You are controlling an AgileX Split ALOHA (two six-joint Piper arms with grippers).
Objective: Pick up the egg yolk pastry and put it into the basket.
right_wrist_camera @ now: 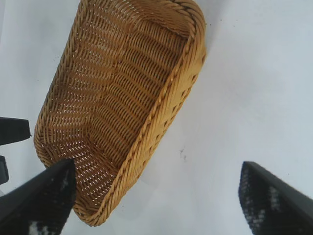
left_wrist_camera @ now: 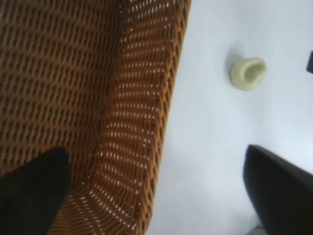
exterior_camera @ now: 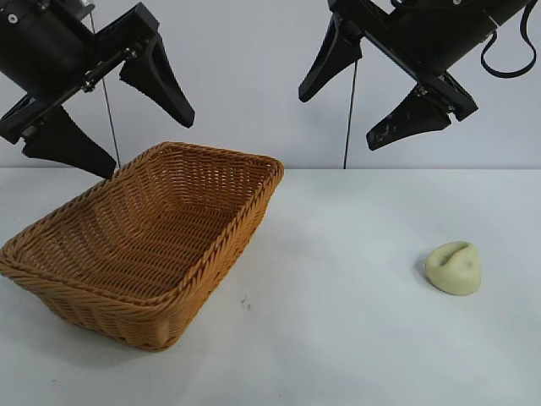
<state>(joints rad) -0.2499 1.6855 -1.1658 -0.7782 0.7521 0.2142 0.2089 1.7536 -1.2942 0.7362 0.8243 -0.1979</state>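
You see the basket (exterior_camera: 148,245) on the left part of the white table (exterior_camera: 338,338), standing on its base with one corner turned toward the back wall. Its inside holds nothing: only the woven bottom and the flared sides show, in the exterior view and in both wrist views. The pastry (exterior_camera: 454,267) lies on the table at the right, well apart from the basket, with bare table between them. It sits on its flat side and the crease on top faces up. Your left gripper (exterior_camera: 106,114) hangs in the air above the front part of the basket, and its two black fingers are spread wide with nothing between them. In the left wrist view one finger (left_wrist_camera: 32,191) shows over the basket's inside and the other over the table, and the pastry (left_wrist_camera: 248,73) lies farther off. Your right gripper (exterior_camera: 372,93) hangs high above the table, between the basket and the pastry, also with fingers spread wide and holding nothing. A small dark speck (exterior_camera: 245,302) is on the table just beside the basket.
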